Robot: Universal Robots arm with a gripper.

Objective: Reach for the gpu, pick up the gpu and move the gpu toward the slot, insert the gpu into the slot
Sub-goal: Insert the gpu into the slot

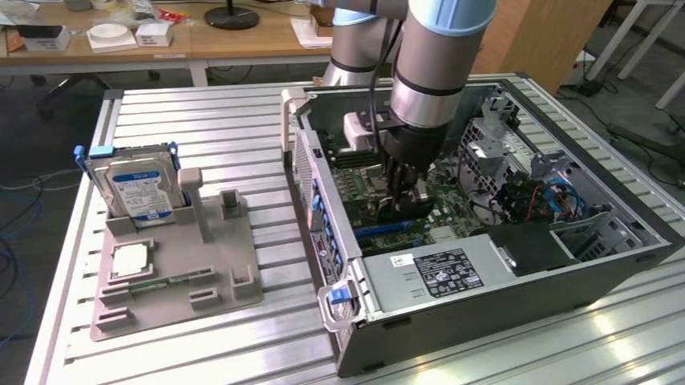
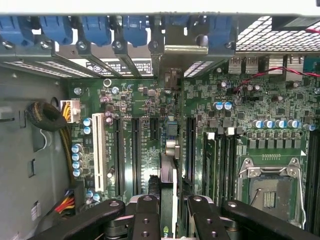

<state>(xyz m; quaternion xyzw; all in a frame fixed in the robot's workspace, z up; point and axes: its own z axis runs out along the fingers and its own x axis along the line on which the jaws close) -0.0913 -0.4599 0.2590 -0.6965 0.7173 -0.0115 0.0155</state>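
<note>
My gripper is deep inside the open computer case, low over the green motherboard. In the wrist view its black fingers are shut on the gpu, a thin card seen edge-on that runs between them toward the case's rear wall. The card's silver end bracket lies against the rear openings. The card stands upright along one slot, between the long black slots on one side and another black slot on the other. Whether it is fully seated cannot be told.
A white slot, memory sticks and the empty processor socket lie around the card. The power supply sits close by. On the exterior view's left, a grey holder carries a blue-labelled hard drive.
</note>
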